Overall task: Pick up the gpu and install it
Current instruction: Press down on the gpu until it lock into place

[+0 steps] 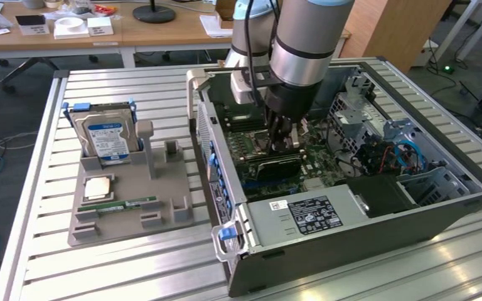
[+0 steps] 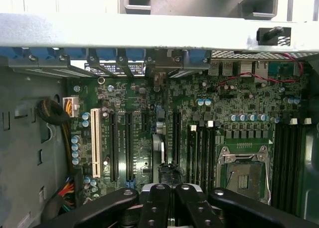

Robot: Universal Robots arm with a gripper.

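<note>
1. The gripper [image 1: 281, 145] is down inside the open computer case [image 1: 442, 213], its fingers closed together over the motherboard [image 2: 149, 123].
2. The gpu [image 1: 276, 164] sits low in the case right under the gripper, a dark card lying along the board. In the wrist view, the closed fingers [image 2: 157, 200] sit above a silver and dark edge that looks like the card's top; they do not pinch it, and whether they press on it I cannot tell.
3. Risk: if the card is not lined up with its long black slot [image 2: 175, 133], pushing down could bend the card or strain the slot.
4. Risk: the end bracket could catch on the blue clips [image 2: 112, 54] at the case's back wall, leaving the card tilted and half seated.
5. On the worktop [image 1: 40, 188], the grey holder [image 1: 132, 200] carries the hard drive [image 1: 107, 138], well apart from the case.
</note>
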